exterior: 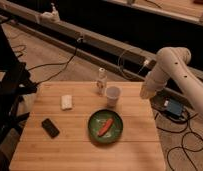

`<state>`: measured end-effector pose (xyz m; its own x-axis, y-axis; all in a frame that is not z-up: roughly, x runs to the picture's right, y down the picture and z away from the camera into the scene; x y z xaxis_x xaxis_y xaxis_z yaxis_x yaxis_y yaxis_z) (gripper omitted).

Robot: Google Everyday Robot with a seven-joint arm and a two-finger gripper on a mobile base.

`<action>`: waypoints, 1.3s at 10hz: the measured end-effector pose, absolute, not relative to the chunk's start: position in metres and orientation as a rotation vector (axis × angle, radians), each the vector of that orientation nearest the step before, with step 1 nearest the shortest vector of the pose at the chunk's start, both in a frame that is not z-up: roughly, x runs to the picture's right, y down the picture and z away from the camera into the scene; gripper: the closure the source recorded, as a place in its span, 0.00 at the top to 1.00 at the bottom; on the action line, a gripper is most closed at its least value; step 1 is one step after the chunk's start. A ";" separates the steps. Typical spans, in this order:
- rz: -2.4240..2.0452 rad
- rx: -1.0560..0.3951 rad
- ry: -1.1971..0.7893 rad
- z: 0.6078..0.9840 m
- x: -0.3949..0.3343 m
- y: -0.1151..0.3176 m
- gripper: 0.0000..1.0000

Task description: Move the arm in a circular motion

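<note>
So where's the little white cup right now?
The cup stands on the table toward its far right, beside the small bottle and just behind the green plate; the gripper hangs at the table edge to its right.

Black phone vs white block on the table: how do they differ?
Colour: the black rectangular phone is dark, the small white block pale.
Size: the phone is longer than the block.
Pose: the phone lies diagonal near the front left, the block squarer to the edges, farther back.
Both lie flat on the wooden table.
The claw of the cream-white robot arm hangs by the table's right edge.
</note>
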<state>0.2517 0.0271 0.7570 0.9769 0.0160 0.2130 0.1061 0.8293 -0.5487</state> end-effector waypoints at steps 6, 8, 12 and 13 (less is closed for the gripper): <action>-0.218 -0.481 -0.255 0.803 0.163 -0.042 0.00; -0.349 -0.476 -0.335 0.784 0.103 -0.037 0.00; -0.530 -0.592 -0.505 0.720 0.041 0.044 0.00; -0.546 -0.641 -0.531 0.705 0.043 0.070 0.00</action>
<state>0.0435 0.0703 0.7047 0.7335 -0.3033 0.6083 0.6165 0.6739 -0.4073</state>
